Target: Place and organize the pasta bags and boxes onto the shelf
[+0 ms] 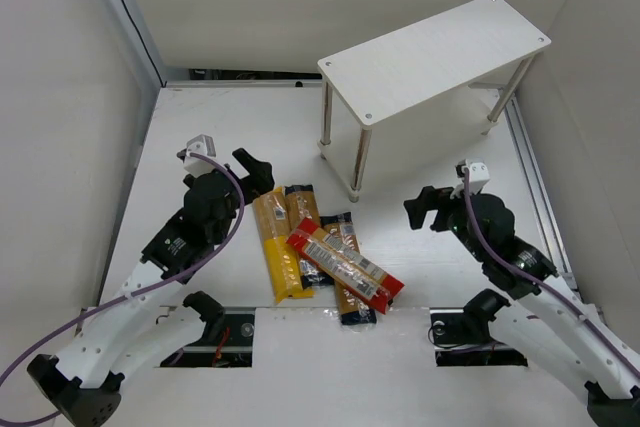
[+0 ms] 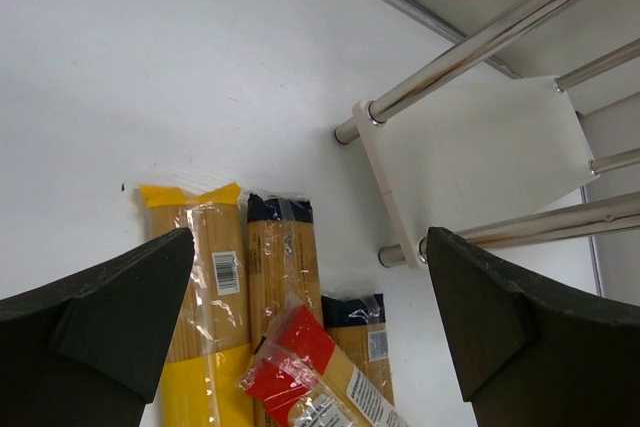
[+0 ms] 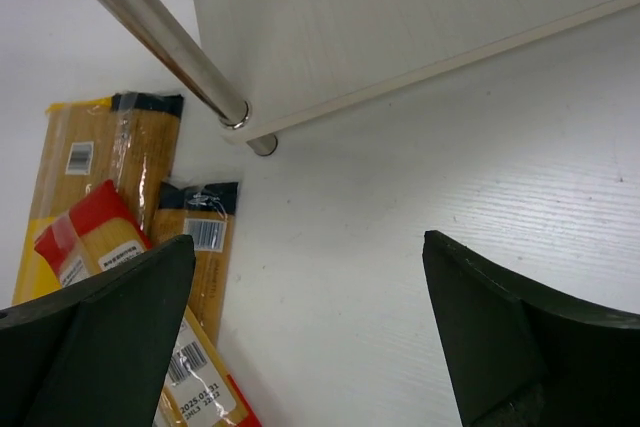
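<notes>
The left gripper point(image 1: 256, 171) hangs with jaws spread wide and holds nothing, high above the desk near the far ends of the packs. The right gripper point(image 1: 428, 209) is equally wide and empty, off to their right. The four spaghetti packs point(image 1: 320, 257) lie heaped on the desk point(image 1: 430, 257) between the arms: the yellow pack point(image 1: 277, 252) leftmost, the red pack point(image 1: 345, 265) slanted across the orange-brown packs point(image 1: 300, 209). They look light and stiff lengthwise, with brittle contents in slick film. A hold across the middle of the red pack, which lies on top, seems safest. None is on the shelf point(image 1: 435, 57) yet; it stands beyond the heap.
</notes>
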{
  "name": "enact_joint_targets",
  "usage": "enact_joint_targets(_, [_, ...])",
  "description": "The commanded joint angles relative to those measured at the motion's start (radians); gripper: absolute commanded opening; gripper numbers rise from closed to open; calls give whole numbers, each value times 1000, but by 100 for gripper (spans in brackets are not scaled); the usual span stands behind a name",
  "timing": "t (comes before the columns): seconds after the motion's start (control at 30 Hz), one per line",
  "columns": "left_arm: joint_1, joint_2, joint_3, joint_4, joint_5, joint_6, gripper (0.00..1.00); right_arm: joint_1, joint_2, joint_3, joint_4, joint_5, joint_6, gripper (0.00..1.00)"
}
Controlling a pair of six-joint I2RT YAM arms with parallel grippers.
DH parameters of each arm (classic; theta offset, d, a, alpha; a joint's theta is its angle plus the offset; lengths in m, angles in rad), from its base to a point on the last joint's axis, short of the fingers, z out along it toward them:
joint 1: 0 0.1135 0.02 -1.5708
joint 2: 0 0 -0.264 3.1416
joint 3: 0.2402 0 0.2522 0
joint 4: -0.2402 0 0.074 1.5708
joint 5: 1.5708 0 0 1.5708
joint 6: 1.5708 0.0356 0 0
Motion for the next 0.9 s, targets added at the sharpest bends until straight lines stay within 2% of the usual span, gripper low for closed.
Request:
enact_joint_targets(0.0, [-5,-8,30,24,-26,9,100,8,1,52,26,-48,-2,100])
enact_joint_targets(0.1, [-5,-8,21,24,-26,9,100,8,1,52,-4,-99,11,100])
enact_joint_targets(0.23, [-5,11,12,24,-35,-1,100,8,30,23,-65,-315,-18,100])
enact_joint_targets(0.33, [-5,31,2,24,-35,-1,100,63,64,-21,-68,-371,-31,100])
enact_joint_targets(0.37, [-5,31,2,24,-35,-1,100,118,75,-21,-57,-397,-31,100])
enact_joint_targets(0.6, [-5,75,2,-13,-69,-22,100,383,296,-9,76,-367,-101,100])
enact_joint_targets(0.8, [-5,94,-17,-13,-69,-31,100,407,552,35,164,-390,-167,100])
enact_joint_targets(0.87, [-5,94,-17,-24,-69,-40,100,420,628,54,173,-339,-178,100])
